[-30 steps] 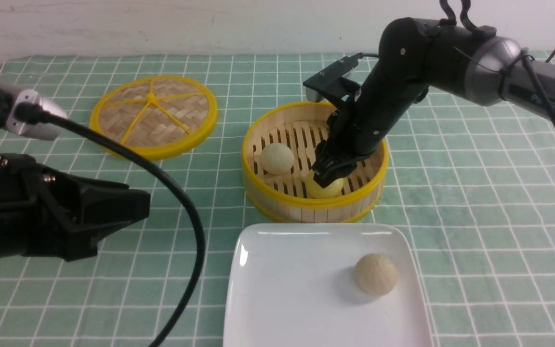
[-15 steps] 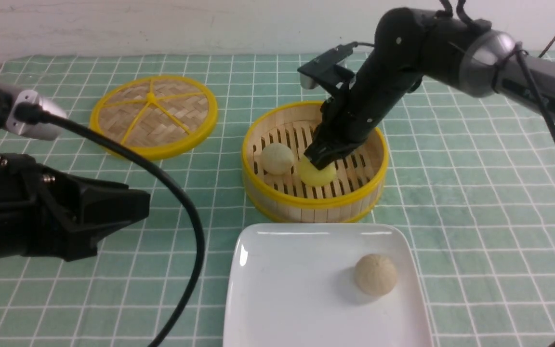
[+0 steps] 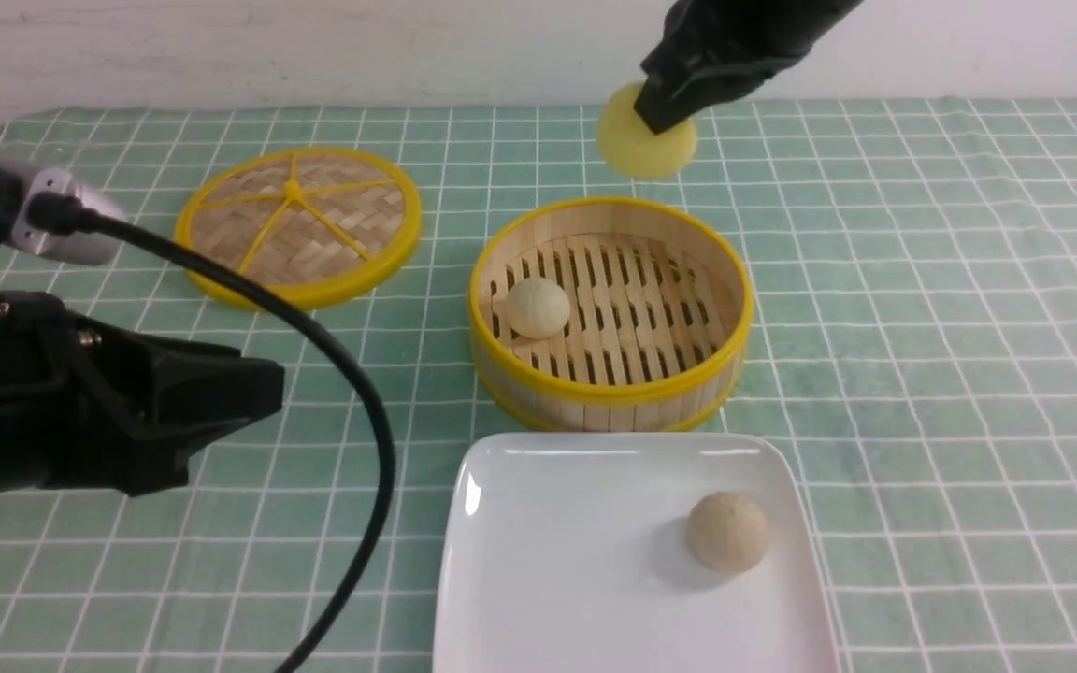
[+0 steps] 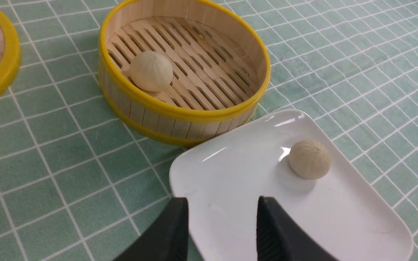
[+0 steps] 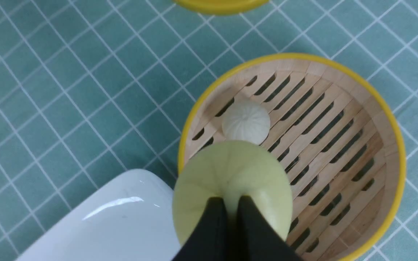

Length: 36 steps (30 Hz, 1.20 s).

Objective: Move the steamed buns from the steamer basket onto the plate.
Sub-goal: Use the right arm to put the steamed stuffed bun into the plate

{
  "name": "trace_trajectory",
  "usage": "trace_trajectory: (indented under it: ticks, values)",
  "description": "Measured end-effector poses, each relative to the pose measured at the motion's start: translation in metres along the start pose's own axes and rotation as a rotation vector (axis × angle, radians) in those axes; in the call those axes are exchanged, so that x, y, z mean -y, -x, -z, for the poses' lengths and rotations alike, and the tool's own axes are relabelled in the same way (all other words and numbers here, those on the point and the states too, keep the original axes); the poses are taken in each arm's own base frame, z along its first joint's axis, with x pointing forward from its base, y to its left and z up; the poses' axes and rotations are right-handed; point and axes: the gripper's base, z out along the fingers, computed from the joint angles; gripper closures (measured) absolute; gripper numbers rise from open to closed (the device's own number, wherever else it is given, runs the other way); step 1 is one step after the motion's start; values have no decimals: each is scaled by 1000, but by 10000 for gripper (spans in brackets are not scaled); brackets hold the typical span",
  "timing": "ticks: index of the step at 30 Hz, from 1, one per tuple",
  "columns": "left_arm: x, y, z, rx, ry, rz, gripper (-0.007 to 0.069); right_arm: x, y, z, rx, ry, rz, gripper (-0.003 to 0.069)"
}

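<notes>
Evidently mid-carry, the right gripper [image 3: 662, 117] pinched the yellow bun [image 3: 637, 151] tightly at upper centre, above the steamer basket [image 3: 609, 394]; the left gripper [image 4: 221, 212] sat open, empty. Next, I judged, came lowering it onto the plate [image 3: 548, 570], lower centre, beside the beige bun [image 3: 728, 532].

I'm seeing three steamed buns now: one yellow bun [image 3: 634, 155], two cream buns [image 3: 538, 307]; one steamer basket [image 3: 595, 408]; one lid [image 3: 298, 227]; one plate [image 3: 567, 561].

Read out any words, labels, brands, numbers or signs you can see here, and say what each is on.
None to read in any view. The steamer basket, lid, plate, yellow bun, cream bun in the basket, cream bun on the plate, checked cloth, left pincer and right pincer bear no lettering, numbers or signs.
</notes>
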Motion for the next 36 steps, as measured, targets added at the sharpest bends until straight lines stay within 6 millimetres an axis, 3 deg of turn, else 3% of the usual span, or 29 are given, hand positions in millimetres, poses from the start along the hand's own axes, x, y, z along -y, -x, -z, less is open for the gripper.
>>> trace_trajectory:
  ticks: [5,10,11,16,18,19,26,27,28,36]
  values:
    - [0,0,0,-1,-1,-1,332,-13,-12,28,6,4,-44,639]
    - [0,0,0,-2,-3,-1,332,-30,-55,25,-105,115,-94,639]
    - [0,0,0,-2,-3,-1,332,-31,-57,26,-105,125,-94,639]
    - [0,0,0,-2,-3,-1,332,-34,-104,-19,-249,267,-93,638]
    - [0,0,0,-2,-3,-1,332,-33,-111,-31,-260,290,-92,638]
    - [0,0,0,-2,-3,-1,332,-30,-117,-47,-255,302,-90,638]
    - [0,0,0,-2,-2,-1,332,-13,-132,-118,-250,354,-103,636]
    - [0,0,0,-2,-3,-1,332,-13,-132,-119,-247,355,-101,636]
    - [0,0,0,-2,-3,-1,332,-11,-139,-136,-269,369,-101,636]
    - [0,0,0,-4,-5,-1,333,-2,-158,-175,-328,324,-74,636]
